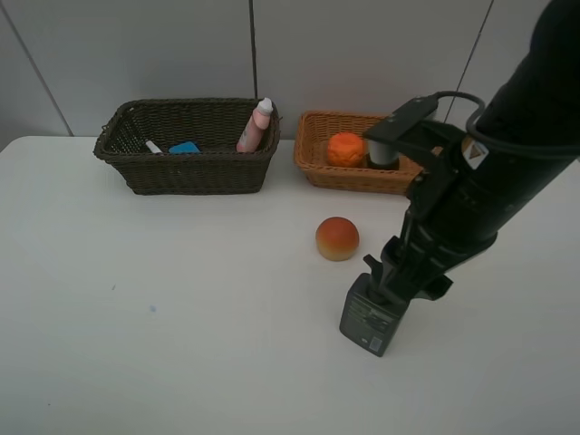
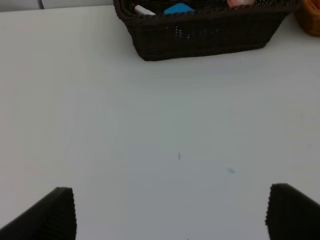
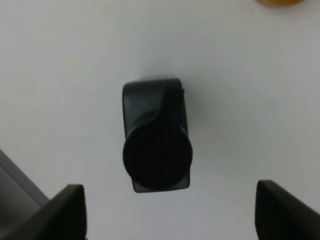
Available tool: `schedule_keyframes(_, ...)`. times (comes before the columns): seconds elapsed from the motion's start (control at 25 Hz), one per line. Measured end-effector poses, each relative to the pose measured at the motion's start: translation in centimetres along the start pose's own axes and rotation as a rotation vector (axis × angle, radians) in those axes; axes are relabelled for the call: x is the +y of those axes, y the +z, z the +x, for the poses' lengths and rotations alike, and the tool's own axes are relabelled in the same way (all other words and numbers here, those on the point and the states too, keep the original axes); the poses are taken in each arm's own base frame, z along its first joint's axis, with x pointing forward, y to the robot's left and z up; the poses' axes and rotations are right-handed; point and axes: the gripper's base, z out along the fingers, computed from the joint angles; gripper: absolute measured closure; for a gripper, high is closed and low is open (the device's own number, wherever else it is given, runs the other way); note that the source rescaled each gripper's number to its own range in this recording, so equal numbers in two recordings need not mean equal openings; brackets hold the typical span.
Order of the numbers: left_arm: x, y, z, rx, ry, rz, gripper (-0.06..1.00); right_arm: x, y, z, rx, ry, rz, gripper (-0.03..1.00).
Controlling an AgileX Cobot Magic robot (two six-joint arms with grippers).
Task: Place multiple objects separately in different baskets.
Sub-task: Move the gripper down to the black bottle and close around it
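The right arm slants down over one dark pump bottle (image 1: 370, 319) standing on the tabletop (image 1: 181, 317). The right claw (image 3: 170, 212) is spread around it, not touching. The left claw (image 2: 170, 212) is spread over bare tabletop. One peach (image 1: 337, 238) lies near the bottle. Two baskets, dark basket (image 1: 186, 172) and tan basket (image 1: 349, 177), line the far edge.

Lab, white table (image 1: 163, 353), grey wall panels (image 1: 136, 54)
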Motion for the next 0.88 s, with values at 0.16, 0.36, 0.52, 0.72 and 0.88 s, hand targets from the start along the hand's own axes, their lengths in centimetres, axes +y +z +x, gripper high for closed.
schedule_keyframes(0.16, 0.0, 0.0, 0.0, 0.0, 0.0, 0.0, -0.05, 0.0, 1.0, -0.3, 0.028, -0.034, -0.003, 0.28)
schedule_keyframes(0.36, 0.0, 0.0, 0.0, 0.0, 0.0, 0.0, -0.05, -0.1, 3.6, -0.9, 0.101, -0.05, -0.008, 0.28)
schedule_keyframes(0.52, 0.0, 0.0, 0.0, 0.0, 0.0, 0.0, -0.05, -0.1, 4.8, -1.4, 0.101, -0.054, -0.008, 0.28)
schedule_keyframes(0.72, 0.0, 0.0, 0.0, 0.0, 0.0, 0.0, -0.05, -0.1, 6.3, -1.9, 0.106, -0.056, -0.012, 0.28)
schedule_keyframes(0.88, 0.0, 0.0, 0.0, 0.0, 0.0, 0.0, -0.05, 0.0, 7.8, -2.2, 0.129, -0.058, -0.018, 0.28)
